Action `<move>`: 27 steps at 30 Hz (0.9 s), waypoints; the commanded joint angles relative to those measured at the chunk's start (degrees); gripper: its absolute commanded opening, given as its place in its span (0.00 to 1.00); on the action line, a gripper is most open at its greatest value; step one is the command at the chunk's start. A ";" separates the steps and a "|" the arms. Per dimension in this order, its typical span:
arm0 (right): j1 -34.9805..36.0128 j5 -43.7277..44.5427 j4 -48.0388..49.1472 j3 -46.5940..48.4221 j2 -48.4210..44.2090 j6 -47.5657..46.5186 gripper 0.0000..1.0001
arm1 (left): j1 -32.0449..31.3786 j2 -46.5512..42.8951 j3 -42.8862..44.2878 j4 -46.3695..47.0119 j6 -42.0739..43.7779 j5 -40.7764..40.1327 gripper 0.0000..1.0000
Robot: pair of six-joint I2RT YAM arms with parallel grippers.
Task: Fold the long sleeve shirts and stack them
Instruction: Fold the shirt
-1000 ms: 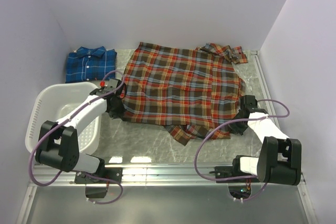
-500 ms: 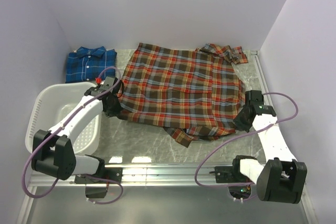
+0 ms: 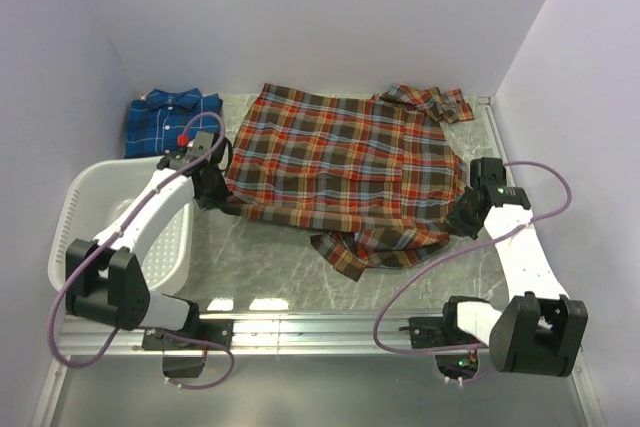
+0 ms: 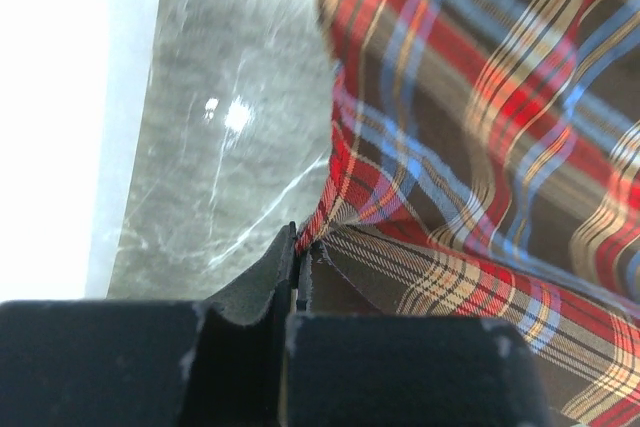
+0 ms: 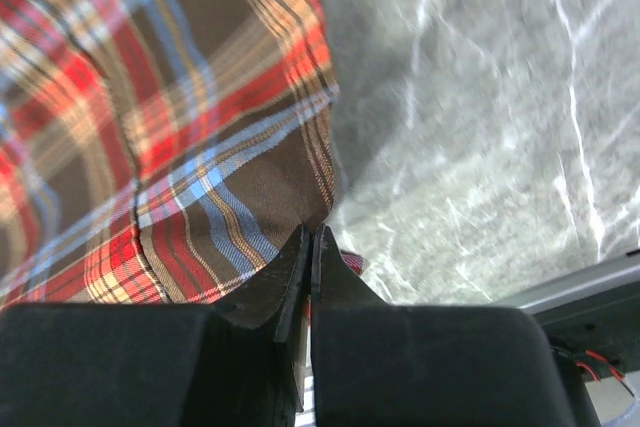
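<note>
Left fingers (image 4: 250,292) are clenched on the left edge of the red-orange shirt (image 3: 345,162), with a fold of plaid cloth pinched between their tips in the left wrist view. Right fingers (image 5: 345,282) are likewise clenched on that shirt's right edge, cloth caught at their tips. The red-orange shirt lies spread across the middle of the worktop (image 3: 265,262), a sleeve at the far right corner and a bunched part poking out along its near edge. Left of the shirt, near it, stands the white slotted basket (image 3: 68,209). Its white floor and slotted wall show, and the left arm (image 3: 150,217) crosses above its right side. Off the shirt's far left corner, the blue shirt (image 3: 172,123) lies folded, collar up, apart from it.
</note>
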 commanded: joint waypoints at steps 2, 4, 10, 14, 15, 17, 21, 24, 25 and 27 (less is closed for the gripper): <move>0.07 3.40 2.13 5.22 3.69 -1.90 0.00 | 1.45 4.80 6.02 1.48 1.97 -3.38 0.01; 0.07 3.66 3.35 7.24 5.37 -2.69 0.00 | 1.80 6.48 8.56 2.53 2.24 -3.38 0.00; 0.07 2.44 6.17 11.73 12.05 -3.22 0.00 | 2.33 14.56 15.24 4.12 3.47 -3.91 0.01; 0.15 2.70 7.49 14.19 16.44 -3.04 0.00 | 2.68 20.88 19.20 4.65 4.00 -4.52 0.01; 0.24 2.78 7.75 14.46 16.97 -2.96 0.00 | 2.85 21.95 20.08 4.73 4.00 -4.70 0.01; 0.15 2.44 8.81 15.33 18.81 -2.25 0.00 | 3.03 24.92 22.28 4.82 3.65 -5.40 0.01; 0.15 3.66 9.78 17.09 21.72 -1.37 0.00 | 3.38 29.16 25.62 5.52 3.20 -4.96 0.01; 0.15 4.72 10.30 18.06 23.74 -0.76 0.00 | 3.38 31.71 28.34 5.44 3.38 -4.35 0.01; 0.15 4.98 10.56 18.24 24.27 -0.50 0.00 | 3.38 32.23 29.92 5.26 3.38 -4.52 0.01; 0.15 4.55 11.09 18.50 25.24 0.20 0.00 | 3.38 33.38 31.85 5.26 3.38 -4.96 0.01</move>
